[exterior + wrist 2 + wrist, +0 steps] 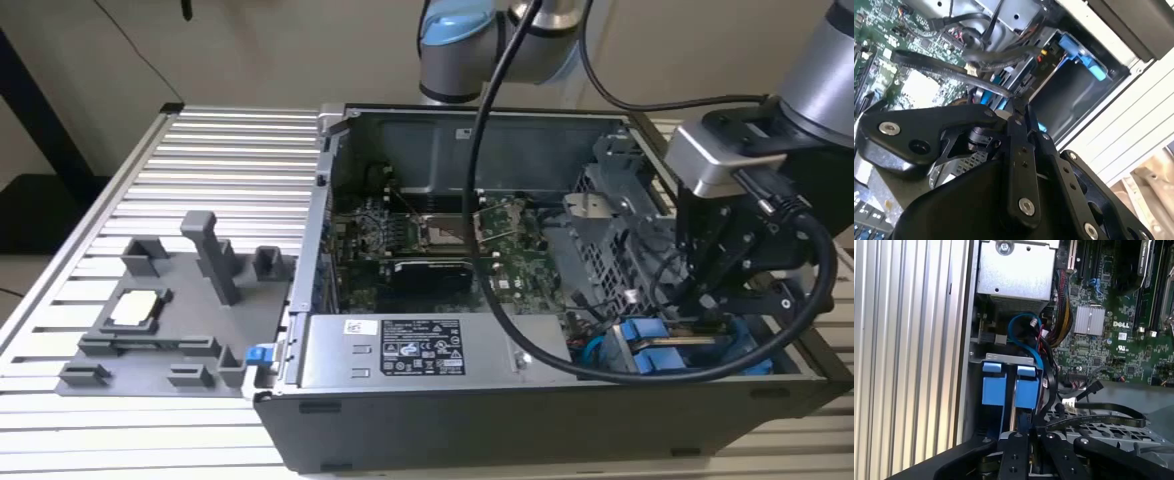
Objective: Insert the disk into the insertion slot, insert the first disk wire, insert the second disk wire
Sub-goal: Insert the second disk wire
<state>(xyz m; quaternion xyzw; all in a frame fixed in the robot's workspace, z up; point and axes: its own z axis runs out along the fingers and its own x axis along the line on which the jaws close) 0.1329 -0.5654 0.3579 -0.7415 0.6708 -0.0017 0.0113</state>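
- Bright blue plastic marks the job: the flat silver-grey disk in its bright blue carrier frame (667,350) sits low in the lower right of the exterior view, inside the open dark grey computer case (534,420), with its two blue end tabs (1004,385) showing side by side at the centre of the first wrist view.
- The disk looks already seated in the rectangular dark grey insertion slot (1074,92); I judge the first step done.
- The black-fingered tool (1016,107) hangs right over that bay, its fingers drawn close together at the tips in the second wrist view. A thin dark flat wire (954,70) runs up to those tips, but I cannot tell whether it is pinched or merely lying against them.
- So the work appears to be at the wire stage; whether either disk wire is fully plugged in cannot be made out.
- Room is tight here: the case wall (966,340) stands just beside the bay, the perforated grey metal cage (621,230) rises behind it, and a blue cable loop (1026,332) and a bundle of coloured leads (1061,315) crowd the gap toward the green circuit board (1114,345).
- The ribbed aluminium table (200,180) outside the case is open, apart from a grey holder fixture (160,320) at lower left.
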